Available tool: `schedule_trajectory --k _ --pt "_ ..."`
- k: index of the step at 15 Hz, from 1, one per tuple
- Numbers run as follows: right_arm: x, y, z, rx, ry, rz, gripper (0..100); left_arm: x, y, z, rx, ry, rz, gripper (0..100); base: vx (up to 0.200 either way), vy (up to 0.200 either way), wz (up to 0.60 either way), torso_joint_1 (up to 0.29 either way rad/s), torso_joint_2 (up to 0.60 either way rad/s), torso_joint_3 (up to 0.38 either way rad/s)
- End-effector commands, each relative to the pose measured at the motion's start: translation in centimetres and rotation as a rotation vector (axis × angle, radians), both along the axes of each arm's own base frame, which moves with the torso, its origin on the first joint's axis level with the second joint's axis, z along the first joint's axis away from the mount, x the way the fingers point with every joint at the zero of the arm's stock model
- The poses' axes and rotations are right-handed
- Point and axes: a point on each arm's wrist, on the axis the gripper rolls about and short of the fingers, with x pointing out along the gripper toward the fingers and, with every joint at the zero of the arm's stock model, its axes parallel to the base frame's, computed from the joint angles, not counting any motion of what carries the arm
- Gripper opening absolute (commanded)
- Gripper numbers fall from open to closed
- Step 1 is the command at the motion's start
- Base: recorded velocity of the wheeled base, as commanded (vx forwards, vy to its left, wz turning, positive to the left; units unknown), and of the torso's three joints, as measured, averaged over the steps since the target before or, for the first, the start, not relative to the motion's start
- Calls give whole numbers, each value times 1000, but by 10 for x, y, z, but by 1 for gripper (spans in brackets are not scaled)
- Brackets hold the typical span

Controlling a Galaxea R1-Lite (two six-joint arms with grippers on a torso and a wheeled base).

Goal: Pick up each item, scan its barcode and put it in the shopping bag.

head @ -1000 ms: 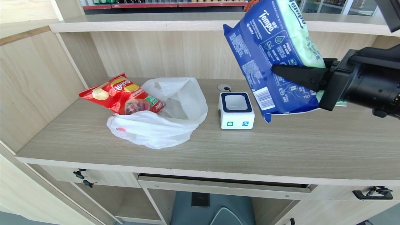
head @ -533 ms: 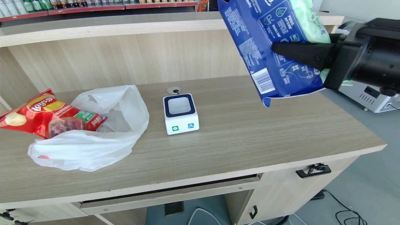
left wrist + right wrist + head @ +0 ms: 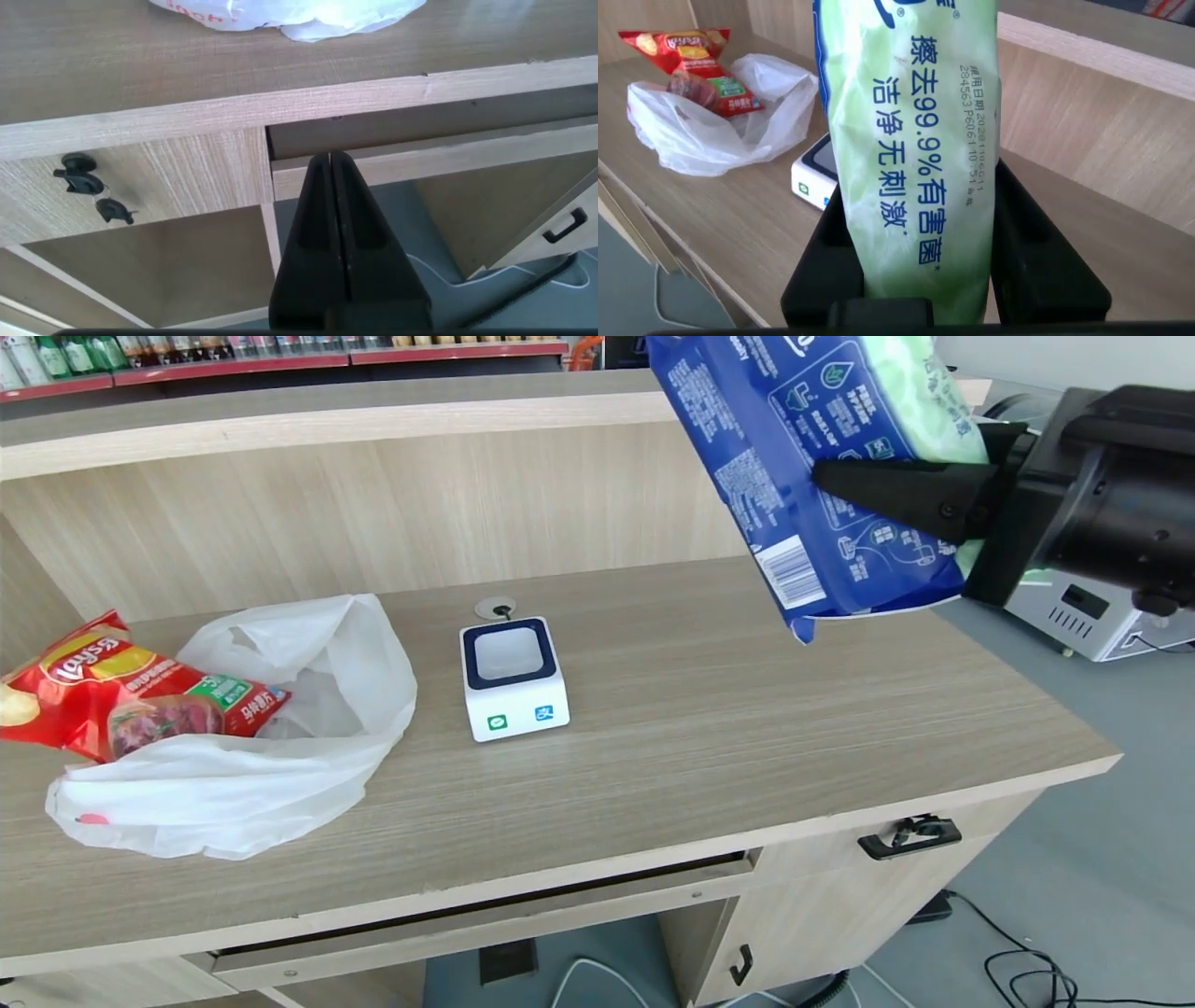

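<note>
Two claws: the right claw (image 3: 845, 490) grips the pack (image 3: 784, 420) in the air, above and right of the scanner (image 3: 512, 677). The left claw (image 3: 333, 168) is pressed together, empty, in front of the worktop (image 3: 747, 728) edge. Left of the scanner, chips (image 3: 131, 695) lie across the bag (image 3: 233, 784) mouth.

The tissue pack (image 3: 794, 448) is glossy plastic, shopping bag (image 3: 233, 793) thin plastic, counter (image 3: 747, 728) matt wood

1. Bare counter (image 3: 747, 737) right of the scanner (image 3: 512, 677) and along the near edge: open room for me.
2. Left of the mid-counter scanner, the shopping bag (image 3: 233, 784) with a chip packet (image 3: 121, 695) on it blocks my way.
3. A back panel (image 3: 420, 513) walls the far side.
4. My held tissue pack (image 3: 794, 439) hangs over the far right.
</note>
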Motion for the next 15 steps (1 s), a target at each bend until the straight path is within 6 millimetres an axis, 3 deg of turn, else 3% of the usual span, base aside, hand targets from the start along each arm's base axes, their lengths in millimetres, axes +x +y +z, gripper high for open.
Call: schedule_trajectory --k 1,6,9,13,15 --pt "8 -6 -2 -12 -1 -42 0 0 0 0 0 1 -1 0 0 0 0 0 0 0" --pt "31 -28 -4 53 71 -230 0 0 0 0 0 -1 -1 0 0 0 0 0 0 0" --pt "43 -68 1 18 41 -466 0 0 0 0 0 1 -1 0 0 0 0 0 0 0" --pt "39 -103 -5 19 73 -600 0 0 0 0 0 1 -1 0 0 0 0 0 0 0" --pt "35 -115 2 44 56 -558 0 0 0 0 0 -1 -1 0 0 0 0 0 0 0"
